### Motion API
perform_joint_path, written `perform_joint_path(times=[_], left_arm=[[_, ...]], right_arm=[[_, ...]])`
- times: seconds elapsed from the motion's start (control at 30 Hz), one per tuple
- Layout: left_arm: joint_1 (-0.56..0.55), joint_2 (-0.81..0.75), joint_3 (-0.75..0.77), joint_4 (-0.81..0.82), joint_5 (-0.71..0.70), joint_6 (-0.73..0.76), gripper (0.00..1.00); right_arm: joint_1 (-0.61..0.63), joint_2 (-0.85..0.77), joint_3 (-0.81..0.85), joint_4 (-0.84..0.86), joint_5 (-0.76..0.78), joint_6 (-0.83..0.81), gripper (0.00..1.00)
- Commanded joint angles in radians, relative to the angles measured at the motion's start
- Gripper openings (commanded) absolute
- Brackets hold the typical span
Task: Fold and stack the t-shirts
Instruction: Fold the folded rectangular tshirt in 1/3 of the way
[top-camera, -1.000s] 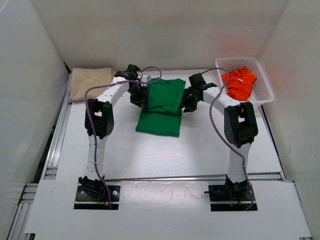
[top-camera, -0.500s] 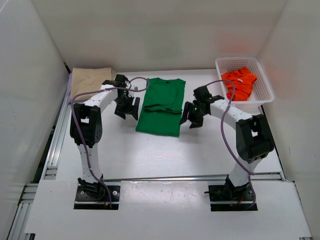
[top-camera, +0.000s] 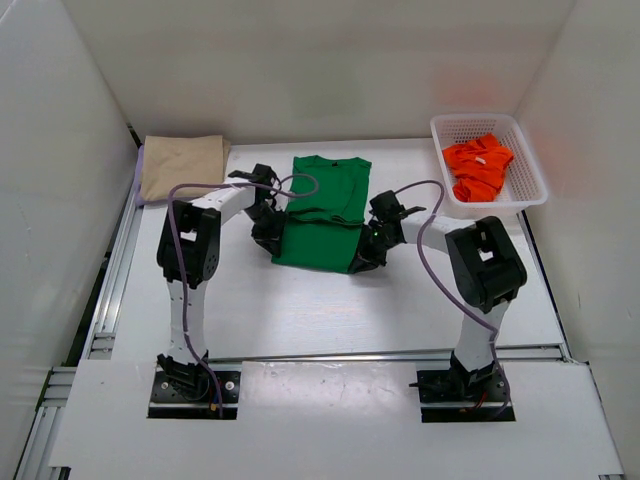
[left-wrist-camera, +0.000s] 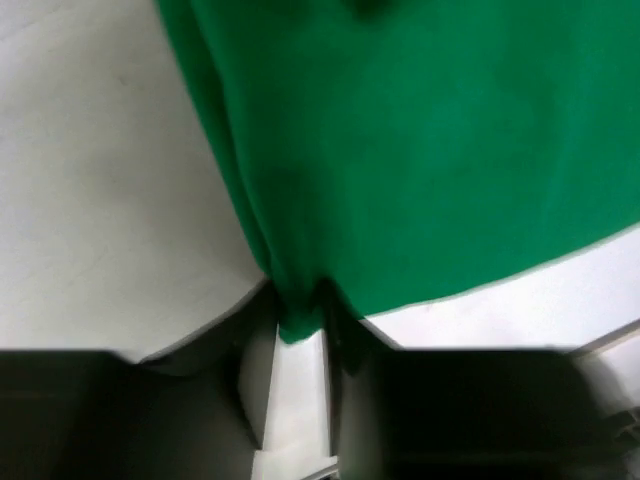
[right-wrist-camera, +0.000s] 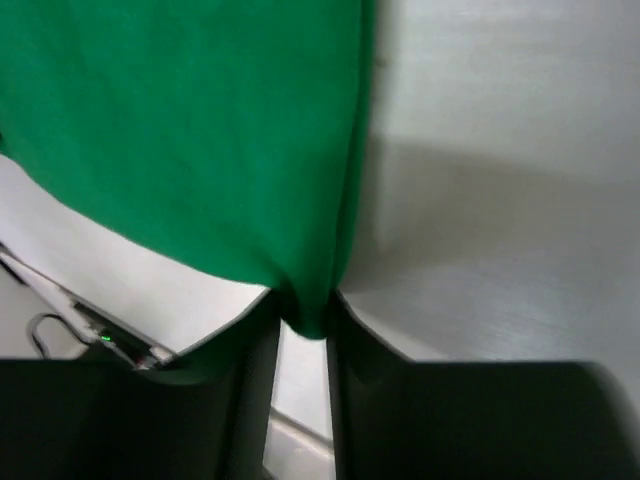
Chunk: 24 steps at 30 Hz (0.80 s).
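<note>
The left gripper (left-wrist-camera: 298, 325) is pinched narrow on a bunched fold at the edge of the green t-shirt (top-camera: 325, 215), the cloth drawn into a small tuck between its dark fingers. The right gripper (right-wrist-camera: 303, 315) nips the opposite edge the same way, a gathered point of green caught between its jaws. Half a second ago both grippers stood spread and clear of the shirt, one on each side. They have since come in to its lower side edges and closed on them. A second ago they were higher up, at the sleeves. The shirt lies in the middle of the table (top-camera: 300, 310) with a loose fold across it, collar to the far side, its sleeves turned in so the shape is a long rectangle. It is soft, matt knit with a plain hem. The table top is smooth and white, with faint scuffs. At the far left corner a tan t-shirt (top-camera: 180, 165) lies folded in a neat square. At the far right an orange-red t-shirt (top-camera: 478, 167) sits crumpled inside a white lattice basket (top-camera: 530, 175) of rigid plastic.
</note>
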Motion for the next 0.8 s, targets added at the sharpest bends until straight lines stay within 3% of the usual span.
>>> perform_joint_path(times=[0.0,0.03,0.07,0.13,0.33,0.5,0.67,0.7,0.77], left_arm=[[-0.005,0.026,0.019,-0.003,0.021,0.011,0.19],[-0.005,0.015,0.019,-0.003,0.021,0.011,0.1],[-0.005,0.001,-0.006,-0.003,0.021,0.011,0.1],[-0.005,-0.066,-0.049,-0.003,0.012,0.011,0.1],[-0.054,-0.316,-0.383,0.014,-0.049,0.011,0.12],[-0.124,-0.434,-0.513,-0.104,-0.062,0.011,0.54],[-0.182,-0.581,-0.465,-0.086,-0.33,0.011,0.69],[-0.193,-0.582,-0.425,-0.086,-0.342,0.011,0.77],[-0.193,-0.564,-0.383,-0.168,-0.276,0.011,0.79]], right_arm=[[0.001,0.04,0.031,0.032,-0.015,0.015,0.15],[-0.008,0.04,0.031,0.032,-0.033,0.024,0.06],[-0.008,0.04,0.031,0.032,-0.034,0.024,0.0],[-0.008,0.001,-0.007,0.032,-0.044,0.01,0.0],[0.013,-0.196,-0.156,-0.106,-0.021,-0.082,0.0],[0.081,-0.354,-0.334,-0.139,-0.043,-0.125,0.0],[0.112,-0.406,-0.399,-0.14,-0.052,-0.125,0.0],[0.112,-0.406,-0.399,-0.14,-0.052,-0.125,0.0],[0.121,-0.415,-0.399,-0.152,-0.052,-0.125,0.0]])
